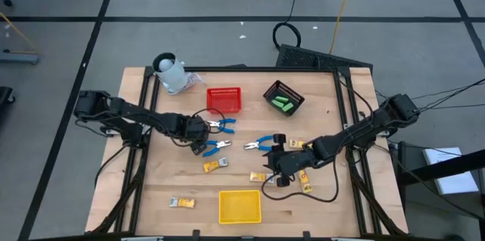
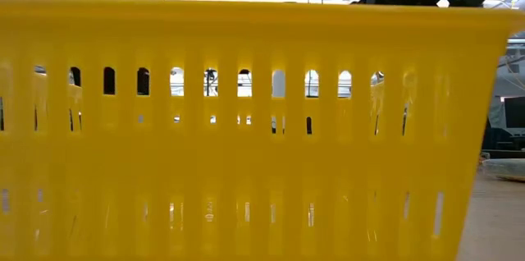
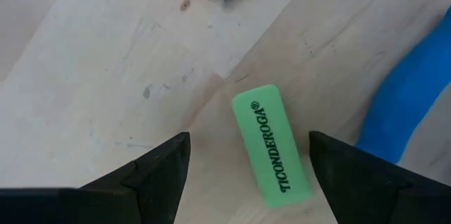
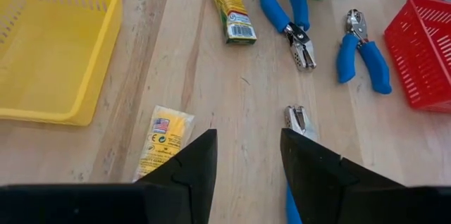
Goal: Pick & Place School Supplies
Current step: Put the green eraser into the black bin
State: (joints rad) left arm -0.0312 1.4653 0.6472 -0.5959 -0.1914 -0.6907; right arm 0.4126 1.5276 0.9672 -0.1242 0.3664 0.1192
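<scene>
We see the left gripper (image 3: 248,155) low over the middle of the wooden table (image 1: 151,188), its jaws apart on either side of a green eraser (image 3: 271,145) that lies flat on the wood, with a gap on both sides. Two blue-handled tools (image 1: 220,124) (image 1: 214,147) lie just beside it, in front of the red basket (image 1: 223,99). The right gripper (image 4: 246,155) hovers nearer the yellow tray (image 1: 239,206); its jaws stand apart over bare wood and hold nothing that we can make out. A third blue-handled tool (image 1: 261,145) lies close by it, and its metal nose shows just ahead of the jaws. Yellow packets (image 1: 214,166) are scattered over the table, one (image 4: 163,139) beside the right gripper. The black basket (image 1: 282,92) holds more green erasers (image 1: 283,104). From table height the yellow tray's wall hides nearly everything.
</scene>
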